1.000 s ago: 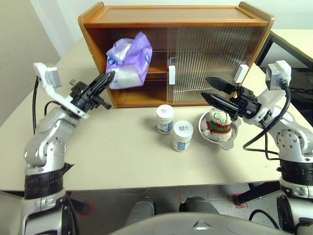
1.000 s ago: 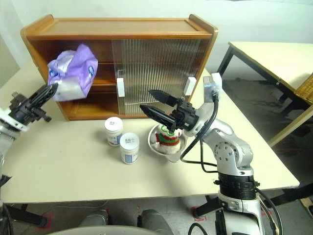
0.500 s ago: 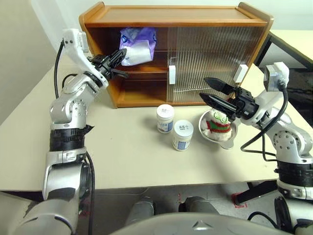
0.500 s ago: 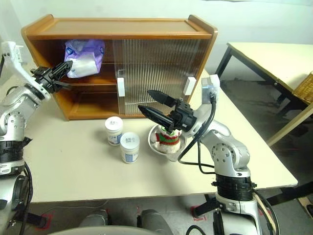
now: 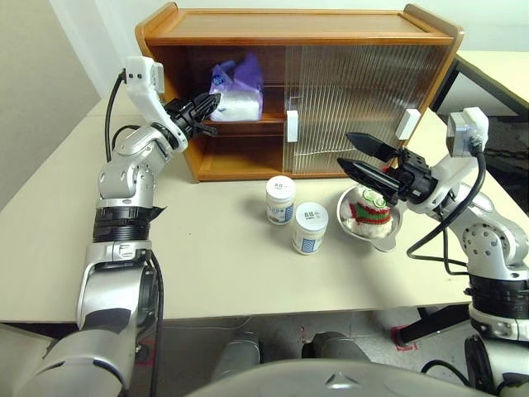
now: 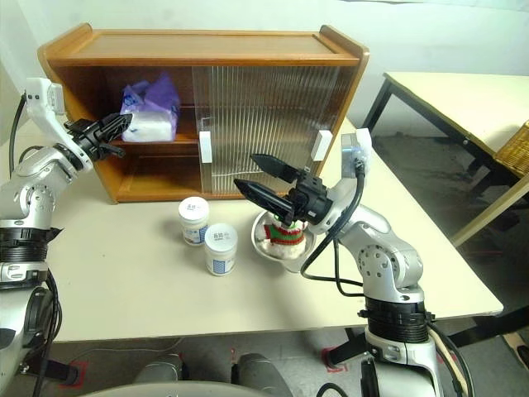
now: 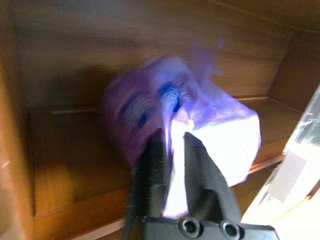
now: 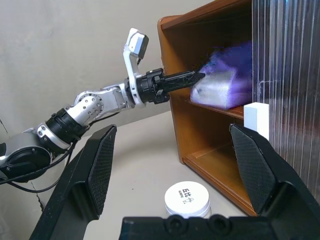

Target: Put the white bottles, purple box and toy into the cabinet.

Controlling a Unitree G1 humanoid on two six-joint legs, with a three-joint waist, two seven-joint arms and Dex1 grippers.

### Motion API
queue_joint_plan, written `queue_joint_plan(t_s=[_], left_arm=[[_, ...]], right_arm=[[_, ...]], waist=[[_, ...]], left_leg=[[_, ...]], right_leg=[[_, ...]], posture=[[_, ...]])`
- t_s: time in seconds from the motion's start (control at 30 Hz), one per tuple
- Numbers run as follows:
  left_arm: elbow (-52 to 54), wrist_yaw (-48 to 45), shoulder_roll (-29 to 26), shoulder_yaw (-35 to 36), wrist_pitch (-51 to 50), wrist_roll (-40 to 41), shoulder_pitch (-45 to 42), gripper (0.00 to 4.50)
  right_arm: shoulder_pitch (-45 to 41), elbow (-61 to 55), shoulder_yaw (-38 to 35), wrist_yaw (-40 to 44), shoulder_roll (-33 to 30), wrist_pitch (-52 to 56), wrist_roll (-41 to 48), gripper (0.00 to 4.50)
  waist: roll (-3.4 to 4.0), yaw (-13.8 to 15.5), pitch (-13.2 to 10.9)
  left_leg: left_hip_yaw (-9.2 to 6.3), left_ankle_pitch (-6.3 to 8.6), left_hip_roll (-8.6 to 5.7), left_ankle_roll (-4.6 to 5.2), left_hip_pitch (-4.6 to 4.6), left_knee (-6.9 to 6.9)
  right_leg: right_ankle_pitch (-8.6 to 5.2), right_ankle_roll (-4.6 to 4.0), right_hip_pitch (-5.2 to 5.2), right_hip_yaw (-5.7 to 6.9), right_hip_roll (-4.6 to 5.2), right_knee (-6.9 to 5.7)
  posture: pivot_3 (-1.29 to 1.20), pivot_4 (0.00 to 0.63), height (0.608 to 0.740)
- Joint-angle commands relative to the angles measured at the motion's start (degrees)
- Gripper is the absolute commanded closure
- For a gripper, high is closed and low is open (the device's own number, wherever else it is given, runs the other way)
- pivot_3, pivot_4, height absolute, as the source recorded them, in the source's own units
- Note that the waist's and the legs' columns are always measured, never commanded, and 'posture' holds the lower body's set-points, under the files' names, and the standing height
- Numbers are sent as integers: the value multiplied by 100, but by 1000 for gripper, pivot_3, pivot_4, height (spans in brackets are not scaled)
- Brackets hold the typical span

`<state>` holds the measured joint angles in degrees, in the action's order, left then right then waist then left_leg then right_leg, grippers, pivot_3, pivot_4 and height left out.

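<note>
The purple box [image 5: 237, 87] lies on the inner shelf in the open left part of the cabinet [image 5: 297, 25], and looks blurred in the left wrist view [image 7: 200, 115]. My left gripper [image 5: 213, 101] reaches into that opening with its jaws slightly parted, tips at the box's white near edge. Two white bottles [image 5: 279, 198] [image 5: 309, 227] stand on the table before the cabinet. To their right the toy [image 5: 369, 207] sits in a metal bowl [image 5: 388, 236]. My right gripper [image 5: 347, 150] hovers wide open just above and left of the toy, holding nothing.
Two ribbed sliding doors [image 5: 364, 99] with white handles [image 5: 290, 126] cover the cabinet's middle and right. The lower left compartment [image 5: 240, 157] stands open. A second table [image 6: 463, 91] stands off to the right. The table's front edge runs close below the bottles.
My left arm lifted the purple box from in front of the cabinet onto the inner shelf, and its jaws have parted a little. The right arm kept still.
</note>
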<state>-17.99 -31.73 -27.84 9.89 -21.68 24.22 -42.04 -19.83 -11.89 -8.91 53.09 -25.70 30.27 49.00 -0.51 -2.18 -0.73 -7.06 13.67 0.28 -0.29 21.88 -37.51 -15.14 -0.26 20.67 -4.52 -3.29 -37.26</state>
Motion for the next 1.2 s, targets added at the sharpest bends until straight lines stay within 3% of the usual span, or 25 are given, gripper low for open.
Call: queue_joint_plan(t_s=[0.03,0.27,0.47,0.6,0.73,1.07,1.2], left_arm=[[141,-59,71,72,179,-15,-1,2451],[561,-22,205,226,505,63,239,44],[1287,-34,362,405,404,388,583,16],[1841,-315,218,134,-81,537,1075,16],[1942,-447,187,-42,-286,524,1258,966],[781,-291,318,-546,1,-270,638,4453],[82,-298,397,-527,308,-490,365,4453]], right_arm=[[0,-49,-57,4,-50,-34,-13,0],[-59,14,-11,43,-42,-38,-27,0],[-99,69,-7,94,-58,-34,-36,0],[-121,97,-5,119,-70,-32,-42,0],[-137,120,-5,139,-81,-36,-50,0],[-34,-23,-60,57,-93,-24,-26,0],[-10,-50,-69,23,-87,-49,-36,0]], waist=[[0,-13,0],[0,-29,0],[0,-28,0],[0,-28,1],[0,-11,1],[0,-7,1],[1,-38,1]], left_leg=[[0,1,-1,2,0,-5],[2,6,-9,10,2,-25],[14,6,-22,11,0,-28],[22,7,-48,13,-3,-29],[7,6,-38,12,-4,-31],[6,3,-4,17,-3,-36],[11,5,-7,22,-3,-35]], right_leg=[[-1,-2,-1,-2,0,0],[0,-1,-8,-5,-1,0],[1,0,-12,-6,-6,0],[1,0,-15,-6,-24,0],[4,-6,-15,-6,-9,0],[12,-9,-12,-19,-1,-1],[13,-6,-10,-33,0,0]], posture=[[-125,5,740],[-113,0,740],[-107,0,740],[-105,0,740],[-107,0,740],[-130,0,740],[-136,0,740]])
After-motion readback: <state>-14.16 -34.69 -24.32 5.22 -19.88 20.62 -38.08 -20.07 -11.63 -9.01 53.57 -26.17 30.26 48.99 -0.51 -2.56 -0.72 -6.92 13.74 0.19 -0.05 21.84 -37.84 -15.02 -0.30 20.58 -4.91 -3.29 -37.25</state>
